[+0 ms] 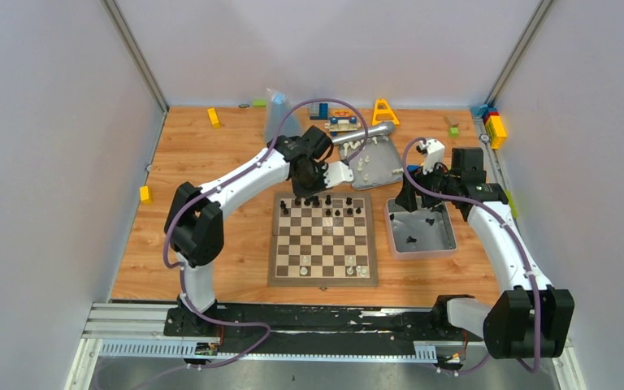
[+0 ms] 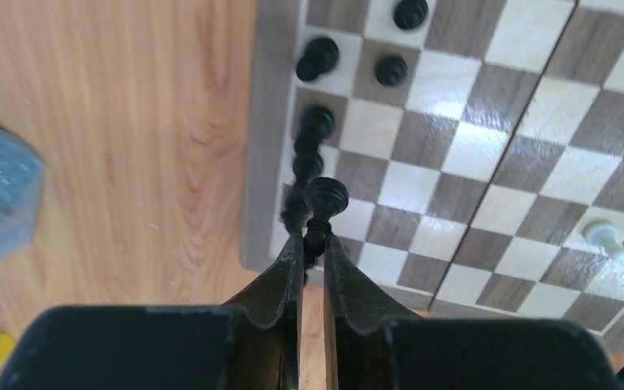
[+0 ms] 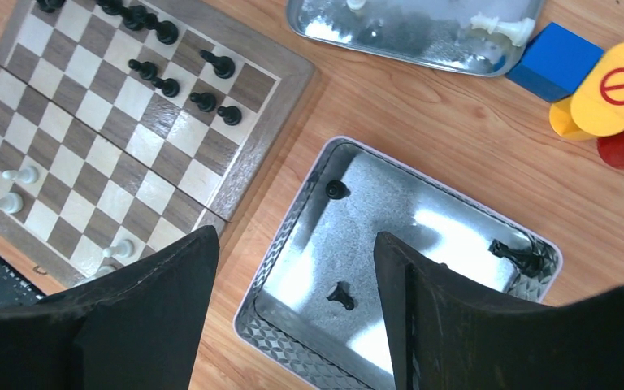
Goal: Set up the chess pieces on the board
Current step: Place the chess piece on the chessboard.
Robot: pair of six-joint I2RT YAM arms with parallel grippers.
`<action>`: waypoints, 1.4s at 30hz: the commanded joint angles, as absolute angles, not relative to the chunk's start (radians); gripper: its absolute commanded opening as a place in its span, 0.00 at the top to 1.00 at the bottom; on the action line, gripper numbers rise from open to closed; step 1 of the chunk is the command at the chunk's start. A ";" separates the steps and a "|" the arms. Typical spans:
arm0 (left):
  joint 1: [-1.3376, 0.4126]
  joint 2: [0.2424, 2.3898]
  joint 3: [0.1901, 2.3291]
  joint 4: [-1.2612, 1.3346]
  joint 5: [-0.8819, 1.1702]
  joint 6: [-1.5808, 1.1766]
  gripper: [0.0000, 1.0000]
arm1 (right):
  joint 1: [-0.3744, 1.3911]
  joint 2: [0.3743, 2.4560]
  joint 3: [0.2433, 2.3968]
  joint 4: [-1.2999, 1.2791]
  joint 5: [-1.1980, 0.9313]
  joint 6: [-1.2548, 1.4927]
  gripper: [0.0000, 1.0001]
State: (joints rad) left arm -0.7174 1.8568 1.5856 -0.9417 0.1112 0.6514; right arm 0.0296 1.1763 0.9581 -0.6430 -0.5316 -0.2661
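Arms are seen from above in mirrored poses; the left arm (image 1: 236, 183) is bent at its elbow and stretched forward and inward, so that the left gripper (image 1: 309, 190) is held over the far row of the square wooden chessboard with dark-brown and cream checks (image 1: 322, 281), toward its left side; the right arm (image 1: 504, 236) is folded at its elbow and run forward, the right gripper (image 1: 417, 203) pointed down over the grey rectangular metal tray (image 1: 437, 237) just beside the board's right edge; small black chessmen (image 1: 337, 213) are stood on the two far rows and a few cream-white chessmen (image 1: 351, 260) on the near rows; a second, tilted grey tray (image 1: 382, 166) is placed beyond the board; how far either tool is parted cannot be told from this height.

From the left wrist, what the overhead view hides is made plain; the two dark fingers (image 2: 280, 276) are pressed nearly together on the stem of a black pawn-like piece (image 2: 326, 195), gripped upright over the board's edge row, in line with other black pieces; whether its foot touches the square cannot be told.

From the right wrist, the fingers (image 3: 154, 309) are spread wide with nothing between them; the tray's inside is shown below, with three black pieces (image 3: 340, 296) lying well apart in it; cream pieces (image 3: 508, 29) are seen in the second tray, and a blue toy block (image 3: 556, 61) is set just beside it.
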 commanded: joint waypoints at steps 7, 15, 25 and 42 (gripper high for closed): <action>-0.741 2.117 2.071 -1.143 0.120 0.658 0.99 | 0.028 1.187 0.953 -0.591 -0.380 -0.231 0.29; -0.793 2.241 2.249 -1.204 0.088 0.695 0.96 | -0.006 1.180 0.951 -0.580 -0.295 -0.205 0.29; -0.831 2.295 2.261 -1.216 0.060 0.701 0.94 | -0.061 1.180 0.956 -0.578 -0.259 -0.195 0.28; -0.853 2.345 2.269 -1.198 0.048 0.703 0.91 | -0.063 1.186 0.951 -0.581 -0.282 -0.206 0.29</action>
State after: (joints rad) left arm -0.8383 2.3333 2.2208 -1.2034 0.0460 0.6872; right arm -0.0605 1.1862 0.9485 -0.6117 -0.2794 -0.2173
